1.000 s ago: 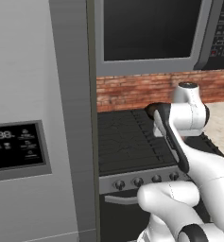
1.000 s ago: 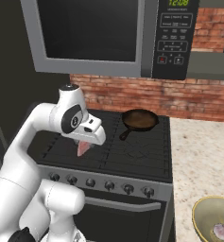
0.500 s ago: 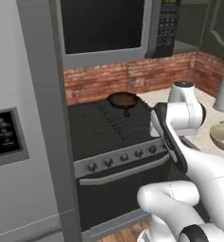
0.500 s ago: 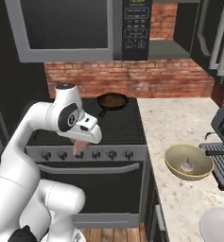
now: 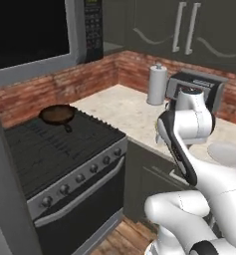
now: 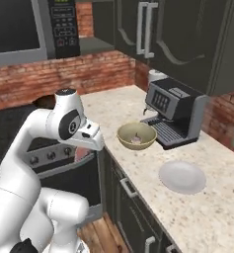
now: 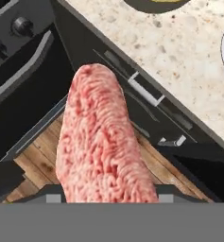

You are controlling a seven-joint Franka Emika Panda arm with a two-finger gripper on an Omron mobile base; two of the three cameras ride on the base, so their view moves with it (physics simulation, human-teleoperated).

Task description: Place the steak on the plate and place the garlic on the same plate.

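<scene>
The steak, a long slab of raw, pink, marbled meat, is being gripped by the gripper; in the hand view it is rising from between the finger tips at the bottom edge and is being held over the dark cabinet fronts and the wooden floor, just off the edge of the speckled counter. In the right base view a pink part of the steak is being seen below the arm's wrist, in front of the stove.

The plate is lying flat and bare on the counter, in front of the coffee machine and well apart from the steak. The garlic is lying inside the olive-yellow bowl, which is standing just beside the coffee machine's tray, between the stove and the plate.

A skillet is resting on the back of the stove. A microwave is mounted above it; the markings on its control panel are too small to be read, and no brand or label is being made out anywhere.
</scene>
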